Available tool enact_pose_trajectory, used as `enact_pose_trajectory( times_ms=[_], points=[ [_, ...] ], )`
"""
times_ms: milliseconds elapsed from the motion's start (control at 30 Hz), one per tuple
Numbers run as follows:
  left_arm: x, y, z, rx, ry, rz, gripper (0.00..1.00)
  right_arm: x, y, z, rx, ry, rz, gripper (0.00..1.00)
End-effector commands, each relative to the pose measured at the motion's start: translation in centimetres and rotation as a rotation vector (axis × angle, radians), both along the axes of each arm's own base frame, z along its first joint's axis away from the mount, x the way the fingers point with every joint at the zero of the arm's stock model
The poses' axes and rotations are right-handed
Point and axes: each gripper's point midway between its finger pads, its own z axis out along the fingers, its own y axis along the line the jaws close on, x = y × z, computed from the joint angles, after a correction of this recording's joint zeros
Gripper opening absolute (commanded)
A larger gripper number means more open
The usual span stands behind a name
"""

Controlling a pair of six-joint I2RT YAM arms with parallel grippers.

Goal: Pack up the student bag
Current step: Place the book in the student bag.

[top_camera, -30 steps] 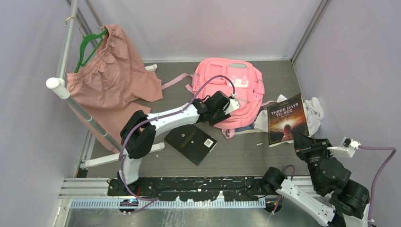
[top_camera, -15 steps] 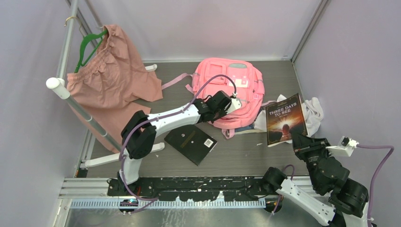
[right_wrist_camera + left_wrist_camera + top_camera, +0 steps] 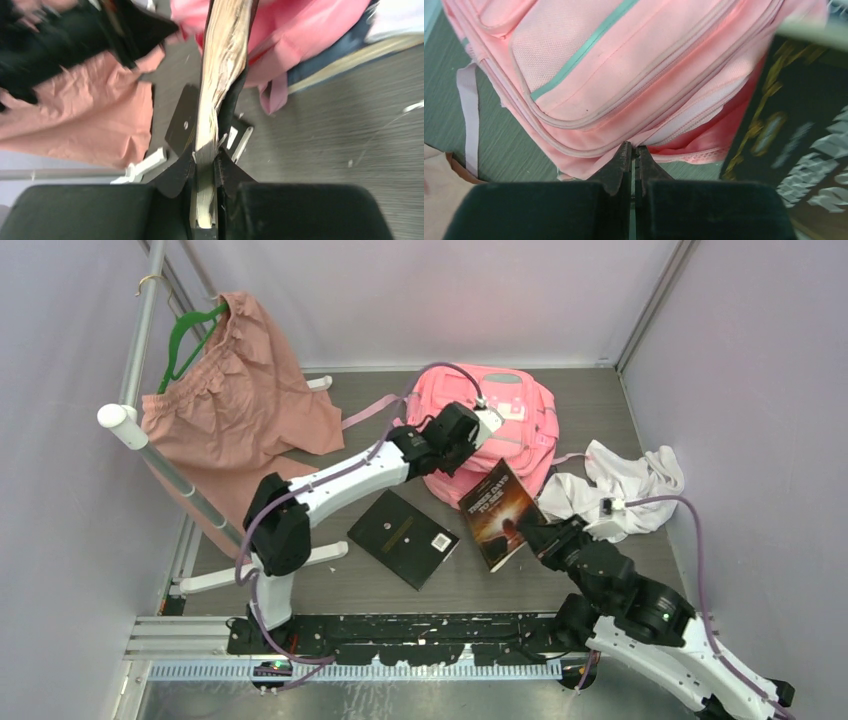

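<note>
We judge the packing to be at an early stage. The student bag (image 3: 520, 425) lies toward the middle of the table's (image 3: 600, 400) far edge, front pockets up. We can see nothing that has gone into it yet.

The left gripper (image 3: 632, 150) is closed tight at the bag's near edge, where a darker pink gap shows under the pale zipper trim. Its tips appear to pinch the lip of that opening, which we read as holding the mouth up for loading.

The right gripper (image 3: 205, 160) is clamped on the bottom edge of a paperback, "Three Days to See" (image 3: 497, 512). The book stands on edge and tilted, just beside the bag's near right corner, close to the opening but not yet inside.

What is left, as we read it:
- Slide the paperback in.
- Deal with the flat black book (image 3: 403, 538), which lies on the table between the bag and the near edge.
- Possibly the white cloth (image 3: 620, 480), crumpled toward the right edge.
- Close the zip.

The dusty-pink garment (image 3: 235, 405) hangs on a green hanger (image 3: 188, 335) by the far left corner, untouched.
</note>
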Motion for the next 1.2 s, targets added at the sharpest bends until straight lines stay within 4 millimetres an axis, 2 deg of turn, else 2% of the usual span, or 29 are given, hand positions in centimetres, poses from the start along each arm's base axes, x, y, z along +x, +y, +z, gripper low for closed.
enact_pose_trajectory(
  times_ms=[0, 267, 367, 433, 633, 733, 967, 1100, 1167],
  points=[
    [0.6, -0.1, 12.7, -0.336, -0.111, 0.058, 0.0, 0.0, 5.7, 5.2, 0.321, -0.086, 0.162, 0.01],
    [-0.2, 0.3, 18.5, -0.503, -0.171, 0.077, 0.0, 0.9, 11.0, 5.9, 0.398, -0.056, 0.284, 0.01],
    [-0.3, 0.3, 19.4, -0.523, -0.184, 0.072, 0.0, 1.0, 13.3, 5.4, 0.458, -0.014, 0.336, 0.01],
    [-0.6, 0.3, 19.3, -0.519, -0.174, 0.063, 0.0, 1.5, 13.7, 4.9, 0.469, -0.002, 0.324, 0.01],
    [-1.5, 1.1, 20.2, -0.548, -0.175, 0.055, 0.0, 4.8, 11.9, 4.3, 0.501, 0.008, 0.143, 0.01],
    [-2.1, 1.3, 20.5, -0.559, -0.166, 0.048, 0.0, 6.7, 10.8, 4.3, 0.573, -0.008, 0.071, 0.01],
    [-3.4, 1.7, 20.1, -0.57, -0.135, 0.02, 0.0, 11.1, 6.8, 3.6, 0.693, -0.039, -0.122, 0.01],
    [-4.2, 1.7, 20.3, -0.589, -0.111, -0.002, 0.0, 13.3, 5.9, 3.4, 0.776, -0.062, -0.203, 0.01],
    [-4.6, 1.6, 20.6, -0.601, -0.102, -0.015, 0.0, 14.6, 6.0, 2.3, 0.807, -0.028, -0.255, 0.01]
  ],
)
